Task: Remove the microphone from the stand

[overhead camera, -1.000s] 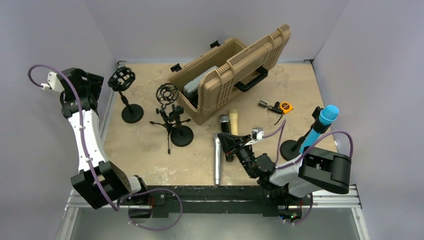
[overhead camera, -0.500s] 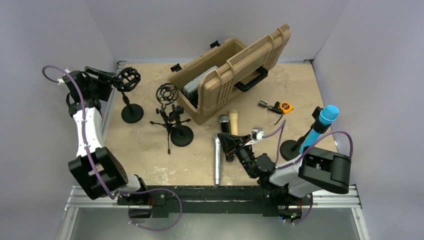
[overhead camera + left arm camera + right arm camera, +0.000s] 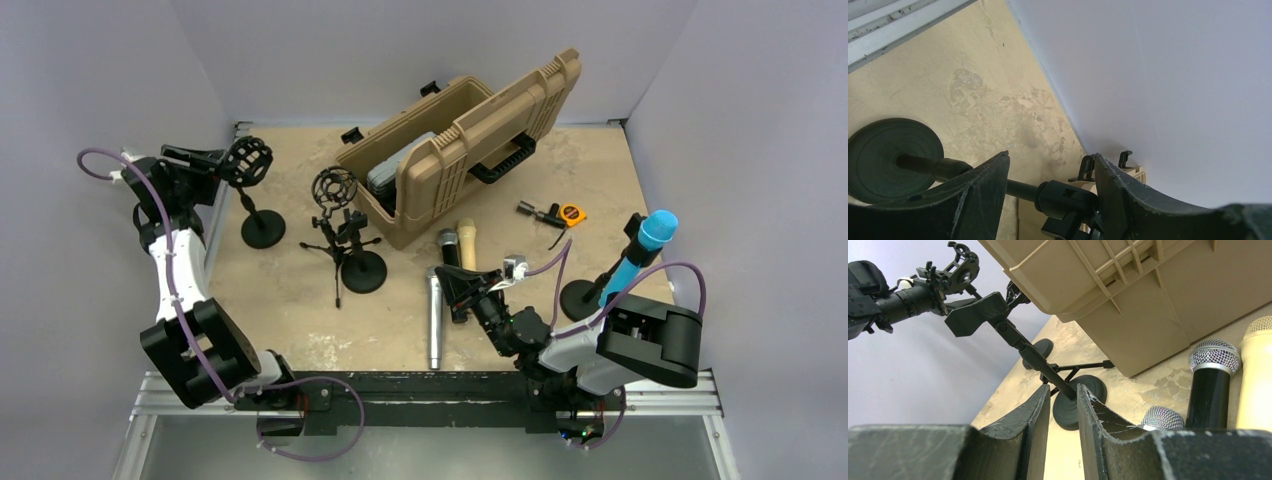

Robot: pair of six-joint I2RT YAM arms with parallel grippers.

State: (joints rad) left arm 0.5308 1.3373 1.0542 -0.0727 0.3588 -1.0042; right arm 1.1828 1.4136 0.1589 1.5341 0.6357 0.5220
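Reaching my left gripper point(image 3: 205, 165), fingers apart, around the empty stand point(image 3: 255, 190) at ten o'clock; my right gripper point(image 3: 462, 290) is staying nearly closed, empty. The blue microphone point(image 3: 640, 250) is sitting at three o'clock; the case point(image 3: 460, 160) is holding grey gear.

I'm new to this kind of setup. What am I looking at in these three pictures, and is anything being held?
Two robot arms are bolted at the near edge of a table. The wide picture looks down from above. The other two come from a camera on each wrist, so the dark wedges are that claw's own fingers. On the table are an open tan case, three loose microphones, two black stands with empty cage mounts, and a blue microphone on its own stand at the right. The left claw is open around the neck of the far-left stand. The right claw is almost closed by the loose microphones. Neither holds anything.
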